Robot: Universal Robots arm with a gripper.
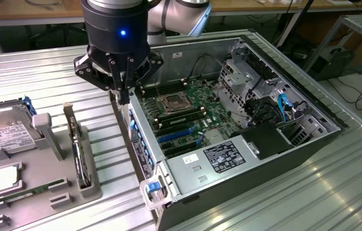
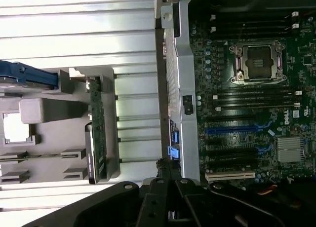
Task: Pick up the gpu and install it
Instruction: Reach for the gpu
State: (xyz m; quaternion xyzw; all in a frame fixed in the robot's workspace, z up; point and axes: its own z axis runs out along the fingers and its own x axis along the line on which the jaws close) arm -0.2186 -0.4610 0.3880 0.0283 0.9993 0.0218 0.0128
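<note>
GPU (image 1: 76,144) (image 2: 96,131): dark card, standing on edge in a grey slotted holder (image 1: 90,188) on the table (image 1: 40,72), on the exterior view's left of the case (image 1: 265,173), untouched and apart from the gripper. Its lower edge is sunk in the holder, and from the exterior view it is seen nearly edge-on, so its face is hard to make out. Its narrow metal bracket stands at the far end. Hard drive (image 1: 4,130), in the same holder: partly cut off by the picture's edge, white label too small to read. Power supply (image 1: 213,161), inside the case: white and black labels, print illegible. Motherboard (image 1: 190,108) (image 2: 247,113): sideways white logo that looks like "DELL" near a silver heatsink; CPU socket (image 2: 259,63) bare. Arm (image 1: 117,29): upper links cut off at the top of the picture, wrist pointing straight down, a small blue light lit on its body. Gripper (image 1: 123,96) (image 2: 165,185): fingers clenched together with nothing seen between them, hanging over the case wall nearest the holder, by the blue clips along that wall.
</note>
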